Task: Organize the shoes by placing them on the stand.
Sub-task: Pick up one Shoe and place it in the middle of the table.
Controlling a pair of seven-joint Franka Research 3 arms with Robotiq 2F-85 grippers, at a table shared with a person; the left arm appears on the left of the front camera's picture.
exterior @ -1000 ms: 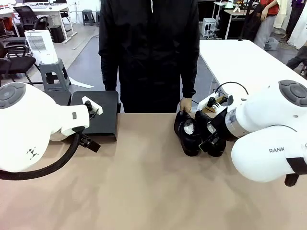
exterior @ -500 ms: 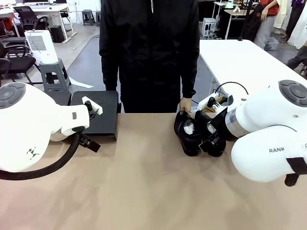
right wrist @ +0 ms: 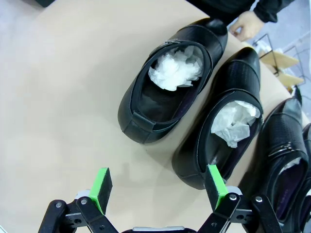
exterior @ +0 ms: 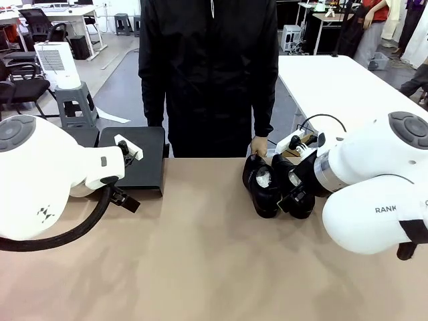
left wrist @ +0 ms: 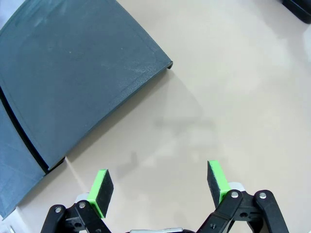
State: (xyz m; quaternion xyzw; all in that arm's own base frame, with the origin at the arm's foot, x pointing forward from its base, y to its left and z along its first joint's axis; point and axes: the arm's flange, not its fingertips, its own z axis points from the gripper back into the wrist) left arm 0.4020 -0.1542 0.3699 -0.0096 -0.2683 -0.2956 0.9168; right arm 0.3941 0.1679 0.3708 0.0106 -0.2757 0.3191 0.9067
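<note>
Four glossy black shoes lie side by side with white paper inside: one (right wrist: 170, 82), a second (right wrist: 226, 121), a third and a fourth (right wrist: 282, 145), which is cut by the picture's right edge. My right gripper (right wrist: 158, 187) hovers open just short of their heels with nothing between its green pads. From the front, the shoes (exterior: 262, 186) sit at the table's far right of centre, and a person's hand (exterior: 259, 145) rests at one toe. The black stand (left wrist: 73, 73) lies at the far left (exterior: 134, 164). My left gripper (left wrist: 159, 184) hangs open over bare tabletop beside the stand's corner.
A person in a black jacket (exterior: 207, 73) stands at the far edge, behind the middle of the table. A small tan box sits behind the shoes. The tan tabletop (exterior: 200, 267) between the stand and the shoes is bare.
</note>
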